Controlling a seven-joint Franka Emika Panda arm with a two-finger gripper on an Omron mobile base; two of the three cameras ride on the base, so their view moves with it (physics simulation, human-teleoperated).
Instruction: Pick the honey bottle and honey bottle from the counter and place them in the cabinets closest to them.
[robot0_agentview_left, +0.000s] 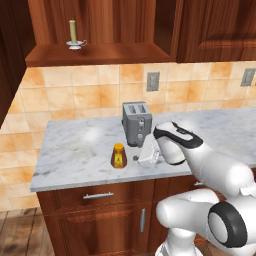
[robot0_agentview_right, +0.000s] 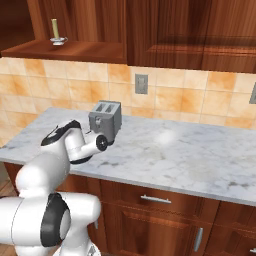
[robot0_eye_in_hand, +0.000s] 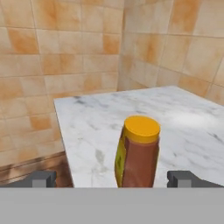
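The honey bottle (robot0_agentview_left: 118, 155) stands upright on the counter (robot0_agentview_left: 75, 150), just in front and left of the toaster (robot0_agentview_left: 136, 123). The gripper (robot0_eye_in_hand: 113, 178) is wide open, empty, still short of it. Probably light, rigid, smooth; grip the body below the cap.

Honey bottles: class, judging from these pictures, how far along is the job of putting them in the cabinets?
Done: nothing yet. The one honey bottle in sight stands upright on the counter, near the toaster.
In hand: the gripper is open, level with the bottle, its fingertips apart and still short of it, not closed on it.
Left: grasp it, lift it to the cabinet shelf, then do the same for the second bottle.
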